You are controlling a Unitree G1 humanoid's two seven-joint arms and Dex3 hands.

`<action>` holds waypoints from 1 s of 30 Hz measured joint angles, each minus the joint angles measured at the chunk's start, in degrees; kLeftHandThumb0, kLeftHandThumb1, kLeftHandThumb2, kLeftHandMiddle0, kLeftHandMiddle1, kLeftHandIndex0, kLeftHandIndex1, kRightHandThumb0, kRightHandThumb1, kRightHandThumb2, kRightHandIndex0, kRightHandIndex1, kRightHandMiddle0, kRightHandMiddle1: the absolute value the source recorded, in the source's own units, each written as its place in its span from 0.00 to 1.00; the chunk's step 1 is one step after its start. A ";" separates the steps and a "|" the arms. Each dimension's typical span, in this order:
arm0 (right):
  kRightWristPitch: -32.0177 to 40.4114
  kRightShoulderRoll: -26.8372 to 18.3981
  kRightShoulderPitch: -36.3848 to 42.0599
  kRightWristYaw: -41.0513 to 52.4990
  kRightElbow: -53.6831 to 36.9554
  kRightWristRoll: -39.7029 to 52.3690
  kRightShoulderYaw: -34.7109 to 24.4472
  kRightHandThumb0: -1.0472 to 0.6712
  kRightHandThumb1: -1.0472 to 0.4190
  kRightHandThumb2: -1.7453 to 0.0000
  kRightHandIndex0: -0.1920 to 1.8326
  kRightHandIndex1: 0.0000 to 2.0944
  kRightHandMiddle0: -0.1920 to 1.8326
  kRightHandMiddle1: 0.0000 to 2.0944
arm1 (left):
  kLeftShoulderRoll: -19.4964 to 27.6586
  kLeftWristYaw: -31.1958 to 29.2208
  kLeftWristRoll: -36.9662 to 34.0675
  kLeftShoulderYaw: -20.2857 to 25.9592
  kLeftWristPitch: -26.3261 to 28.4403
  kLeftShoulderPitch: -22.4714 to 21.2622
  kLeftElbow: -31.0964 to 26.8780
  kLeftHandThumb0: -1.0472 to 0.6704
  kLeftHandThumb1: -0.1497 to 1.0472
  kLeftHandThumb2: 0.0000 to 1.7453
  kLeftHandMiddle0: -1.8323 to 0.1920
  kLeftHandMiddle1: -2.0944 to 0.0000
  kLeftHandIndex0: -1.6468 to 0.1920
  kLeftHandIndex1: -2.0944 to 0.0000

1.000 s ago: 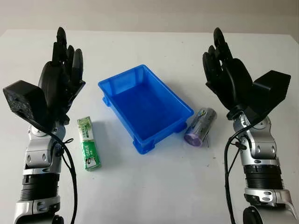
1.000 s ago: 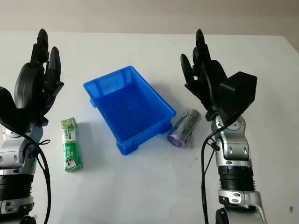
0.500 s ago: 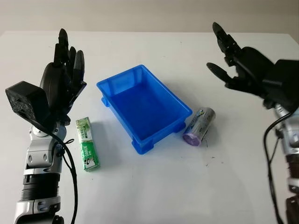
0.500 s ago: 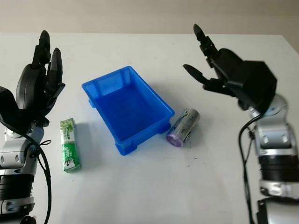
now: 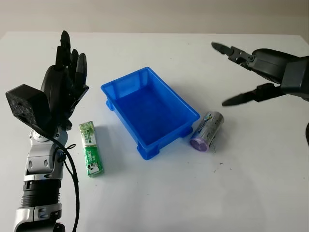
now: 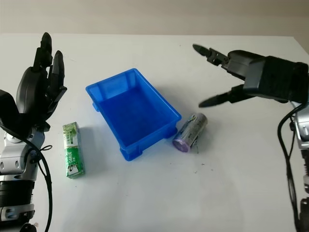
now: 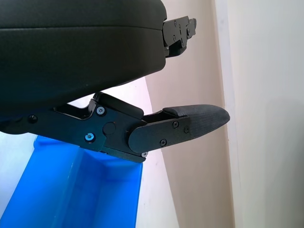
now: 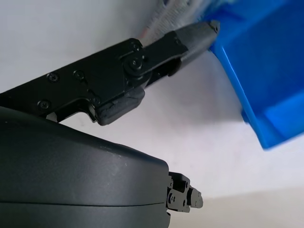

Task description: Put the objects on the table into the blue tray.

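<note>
**Both hands empty above the table, pack and can outside the tray**

Nearest the robot on the left, the green pack [image 5: 91, 153] lies flat on the white table [image 5: 159, 203], its long side running away from the robot, its pale end farther off. It sits well left of the tray, apart from it.

Above and just left of the pack, the left hand [image 5: 63, 89] is held up off the table, fingers [image 5: 64, 46] pointing away from the robot. It is open wide and holds nothing. In the left wrist view one of its fingers [image 7: 183, 127] reaches out over the tray's blue wall [image 7: 71, 190].

In the middle stands the blue tray [image 5: 121, 82], set at an angle to the table edge, one corner toward the robot. Nothing lies inside it.

Just right of the tray's near right side lies the can [image 5: 206, 130] on its side, purple end toward the robot, grey printed body angled away. It is just beside the tray wall; whether they touch I cannot tell.

Farther back on the right, the right hand [image 5: 270, 72] hangs in the air beyond and to the right of the can, well above the table. It is spread wide and empty, one finger [image 5: 227, 48] stretched toward the far side, another [image 5: 241, 98] lower and pointing toward the tray. In the right wrist view a finger [image 8: 142, 59] crosses toward the tray's corner [image 8: 256, 71].
</note>
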 measured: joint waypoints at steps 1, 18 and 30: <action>-1.17 -0.19 0.00 0.09 -0.18 -0.50 0.15 0.13 0.15 0.98 0.03 0.03 0.05 0.03 | 0.12 -0.07 0.04 -0.04 0.04 -0.03 0.01 0.18 1.00 0.35 0.99 0.98 1.00 0.99; -21.87 -3.74 3.75 -5.28 -2.31 -12.28 2.46 0.23 0.17 0.97 0.07 0.03 0.10 0.03 | 0.44 -0.78 -0.02 -0.14 1.08 -0.86 0.13 0.18 1.00 0.35 1.00 0.97 1.00 0.99; -23.30 -3.71 4.44 -6.96 -1.79 -14.68 4.47 0.22 0.17 0.97 0.09 0.03 0.11 0.03 | 0.74 -1.37 -0.05 -0.12 1.11 -0.86 0.13 0.18 1.00 0.35 1.00 0.98 1.00 1.00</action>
